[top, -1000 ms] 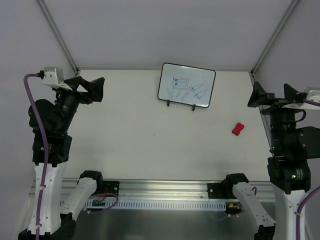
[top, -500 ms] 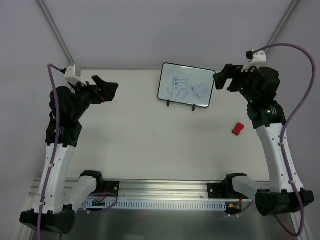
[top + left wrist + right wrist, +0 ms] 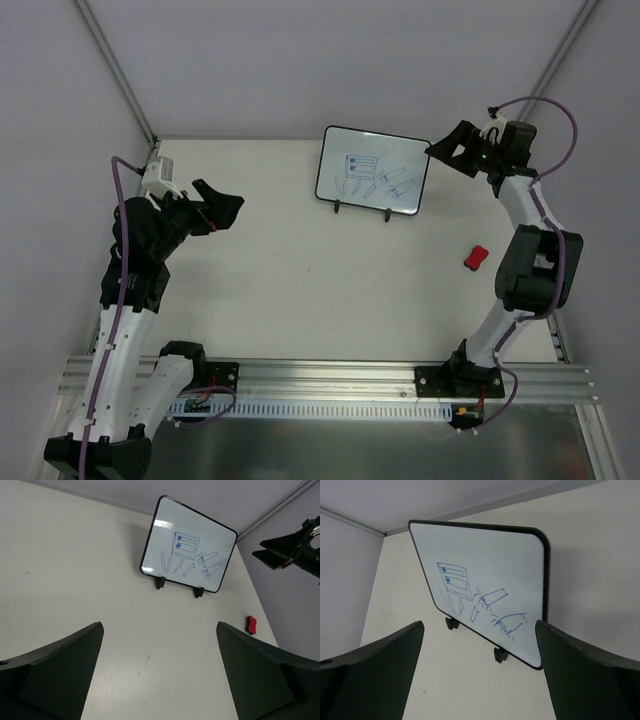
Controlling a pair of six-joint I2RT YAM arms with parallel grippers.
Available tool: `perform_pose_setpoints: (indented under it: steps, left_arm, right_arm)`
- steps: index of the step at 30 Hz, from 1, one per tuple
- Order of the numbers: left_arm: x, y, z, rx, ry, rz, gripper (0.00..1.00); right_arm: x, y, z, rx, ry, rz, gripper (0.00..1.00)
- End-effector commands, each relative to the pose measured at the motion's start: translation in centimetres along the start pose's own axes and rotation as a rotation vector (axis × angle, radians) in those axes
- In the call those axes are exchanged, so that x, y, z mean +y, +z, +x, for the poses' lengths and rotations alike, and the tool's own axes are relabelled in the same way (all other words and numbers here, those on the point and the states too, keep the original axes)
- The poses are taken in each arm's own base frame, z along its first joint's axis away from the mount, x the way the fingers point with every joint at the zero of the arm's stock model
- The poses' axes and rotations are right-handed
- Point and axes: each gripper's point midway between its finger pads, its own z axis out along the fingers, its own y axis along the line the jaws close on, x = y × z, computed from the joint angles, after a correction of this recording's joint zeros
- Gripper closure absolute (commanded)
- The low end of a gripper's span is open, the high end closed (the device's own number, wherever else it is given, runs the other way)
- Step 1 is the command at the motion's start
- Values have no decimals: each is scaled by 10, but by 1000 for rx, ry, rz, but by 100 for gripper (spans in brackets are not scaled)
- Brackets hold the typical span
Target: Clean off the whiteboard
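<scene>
White laminate table (image 3: 300, 290) carries two items, both inspected from the top view and the left wrist view.

Item 1: whiteboard (image 3: 373, 171) (image 3: 188, 550) (image 3: 485, 585). It sits at the far edge of the table, at about 12 to 1 o'clock from the table's centre. It stands on two small black feet, leaning back slightly, and has a thin black frame and rounded corners. Blue marker drawings cover the middle of its face: a small box with lines, then several long narrow outlines below and beside it. The margins of the face are plain white.

Item 2: red eraser (image 3: 476, 258) (image 3: 251, 624). It lies flat on the table at 4 o'clock from the whiteboard, well apart from it, with nothing touching it.

Left arm (image 3: 150, 240): it is positioned at 9 o'clock on the table and its jaws are turned toward 3 o'clock. The wrist view shows both dark fingers (image 3: 55, 675) spread wide with nothing between them, well apart from the whiteboard.

Right arm (image 3: 530, 250): it reaches to the far right corner. Its jaws sit at 2 o'clock from the whiteboard, just beside the upper right corner; contact cannot be determined. The fingers (image 3: 370, 670) are spread wide and hold nothing, and the whiteboard's face fills the gap between them in the wrist view.
</scene>
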Motion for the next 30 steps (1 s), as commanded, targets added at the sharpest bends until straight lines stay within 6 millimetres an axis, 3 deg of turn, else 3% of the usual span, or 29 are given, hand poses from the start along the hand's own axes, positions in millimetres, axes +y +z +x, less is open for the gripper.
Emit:
perform_pose_setpoints:
  steps: [1, 7, 10, 17, 23, 30]
  left_arm:
    - [-2, -4, 9, 9, -20, 20, 1]
    - [1, -1, 15, 34, -19, 14, 1]
    - [2, 2, 14, 44, -19, 12, 1]
    - [3, 12, 16, 81, -25, 10, 1]
    - [5, 19, 16, 100, -35, 5, 1]
    - [3, 25, 17, 125, -46, 15, 1]
  right_arm:
    - [12, 8, -33, -47, -69, -135, 1]
    - [-38, 45, -15, -6, -127, -86, 4]
    - [-53, 59, -5, 17, -121, -104, 6]
    - [-60, 81, 5, 62, -99, -205, 23]
    - [-48, 86, 4, 82, -95, -313, 37]
    - [-44, 90, 6, 102, -83, -380, 42]
